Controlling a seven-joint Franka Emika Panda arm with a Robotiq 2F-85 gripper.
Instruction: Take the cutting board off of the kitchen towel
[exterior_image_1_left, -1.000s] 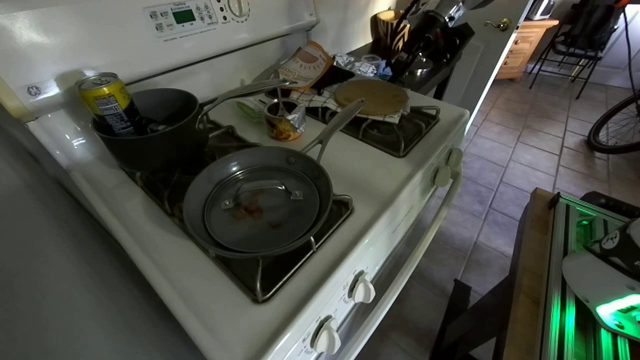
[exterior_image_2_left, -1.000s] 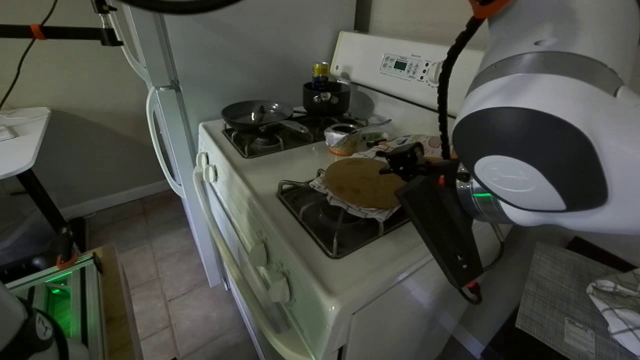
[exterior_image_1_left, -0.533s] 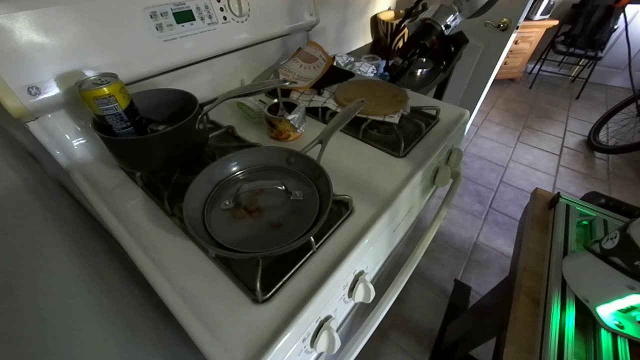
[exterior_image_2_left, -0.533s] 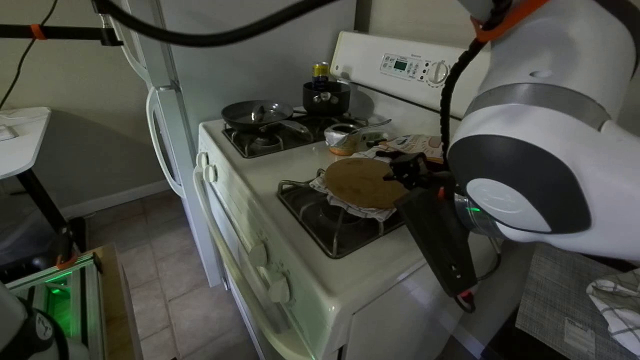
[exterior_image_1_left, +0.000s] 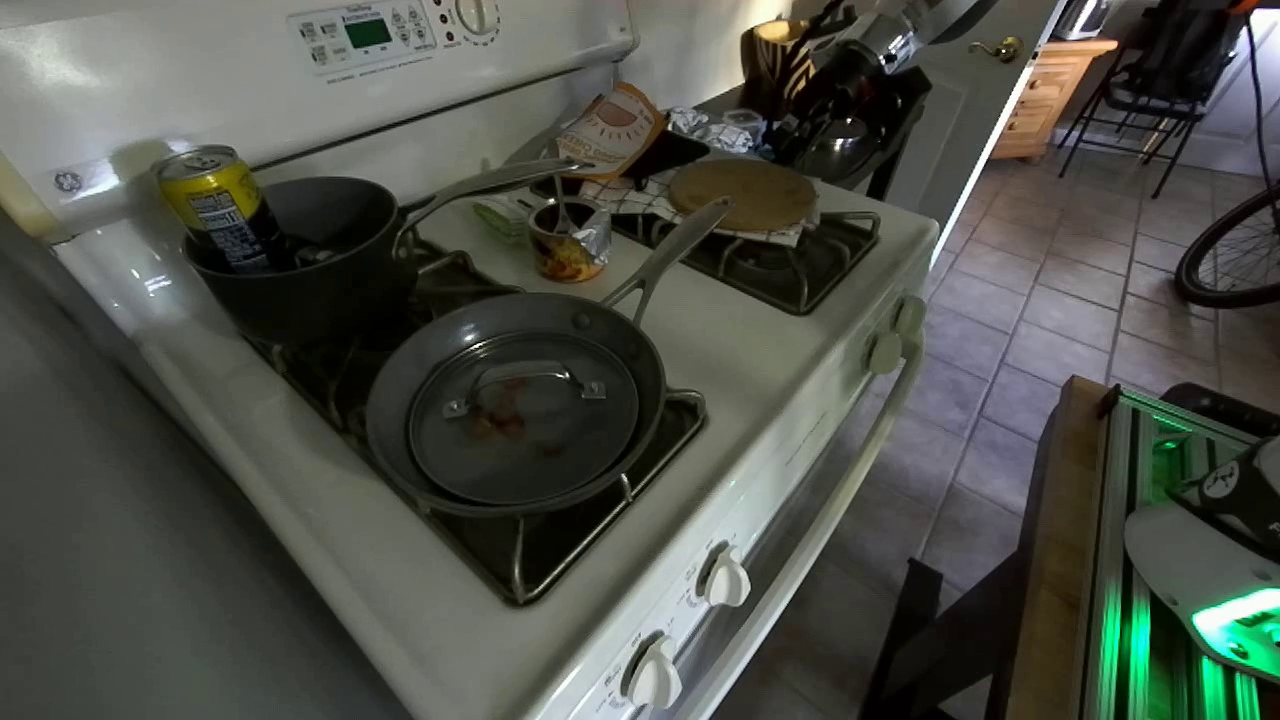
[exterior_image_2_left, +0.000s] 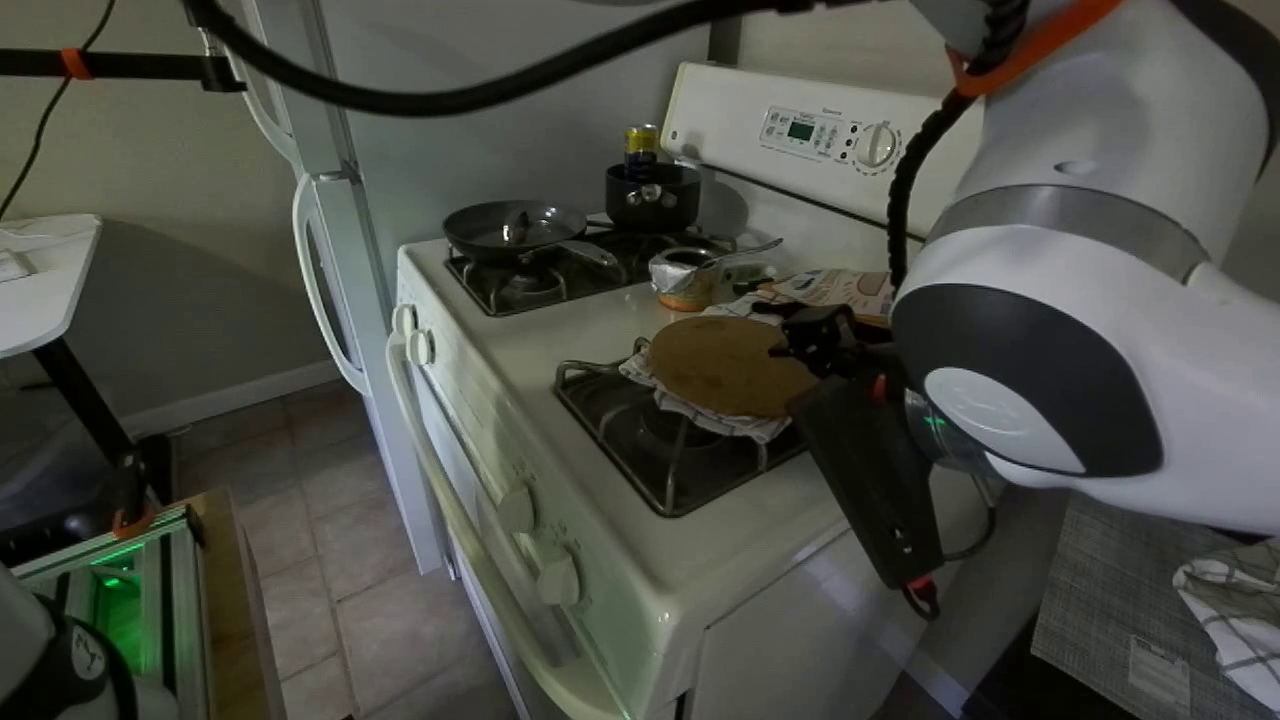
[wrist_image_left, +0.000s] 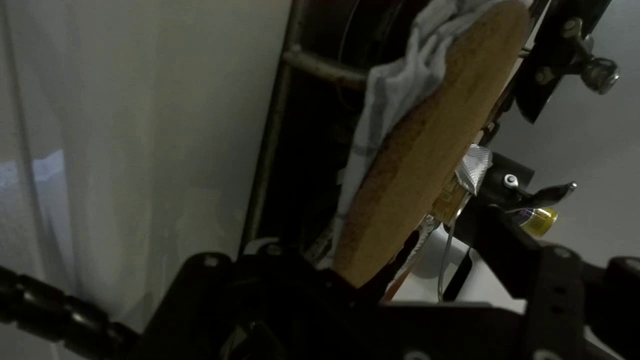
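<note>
The round tan wooden cutting board (exterior_image_1_left: 745, 192) lies on the rumpled, checked whitish kitchen towel (exterior_image_1_left: 640, 198) over a stove burner. Both also show in an exterior view, the board (exterior_image_2_left: 725, 368) above the towel's edge (exterior_image_2_left: 730, 424). In the wrist view the board (wrist_image_left: 425, 150) is seen almost edge-on, with the towel (wrist_image_left: 395, 95) beneath it. My gripper (exterior_image_2_left: 785, 333) is at the board's edge, on the side away from the frying pan. In the wrist view the gripper's dark fingers (wrist_image_left: 397, 245) stand apart, with nothing clamped. Whether a finger touches the board cannot be told.
A lidded frying pan (exterior_image_1_left: 520, 410) and a pot (exterior_image_1_left: 310, 260) holding a can (exterior_image_1_left: 215, 205) stand on the farther burners. An opened tin (exterior_image_1_left: 568, 240) with a utensil and an orange-white bag (exterior_image_1_left: 612, 130) are near the board. Another checked cloth (exterior_image_2_left: 1240, 610) lies aside.
The arm has moved lower, while the gripper has stayed nearly in place. The board and towel have not moved.
</note>
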